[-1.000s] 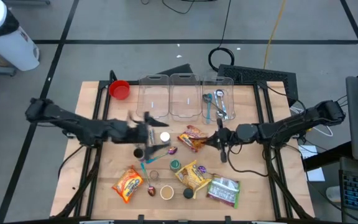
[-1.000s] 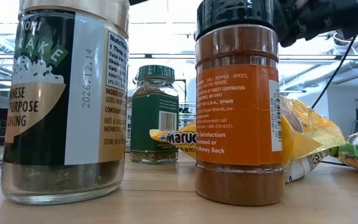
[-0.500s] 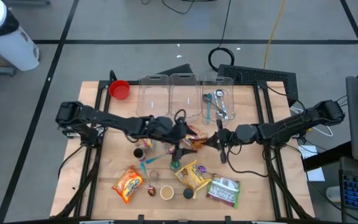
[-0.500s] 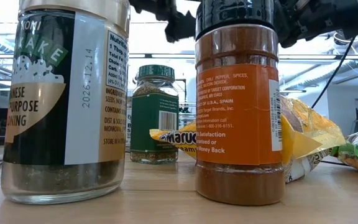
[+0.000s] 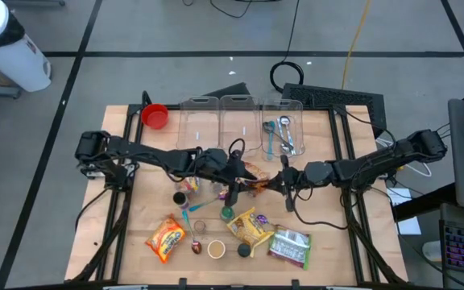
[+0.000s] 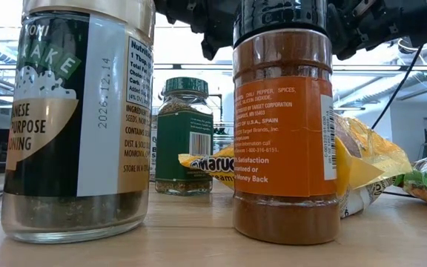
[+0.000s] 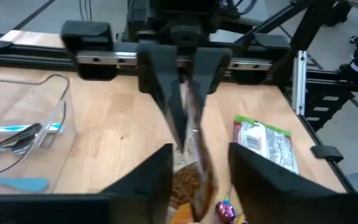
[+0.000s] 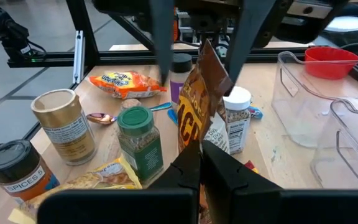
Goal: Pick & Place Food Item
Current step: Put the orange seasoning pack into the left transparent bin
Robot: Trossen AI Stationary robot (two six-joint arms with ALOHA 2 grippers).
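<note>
While right gripper (image 8: 199,163) pinches snack packet (image 8: 199,106) upright, left gripper (image 7: 199,167) straddles it, half-open.

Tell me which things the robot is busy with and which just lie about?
In use: snack packet, pinched by the right gripper; left gripper straddling it.
Lying about: green-lidded jar, red bowl, spoons, noodle pack.

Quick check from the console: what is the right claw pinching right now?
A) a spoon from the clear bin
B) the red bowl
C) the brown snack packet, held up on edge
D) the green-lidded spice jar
C: in the right wrist view the right claw is shut on the brown snack packet, which stands on edge above its fingers.
</note>
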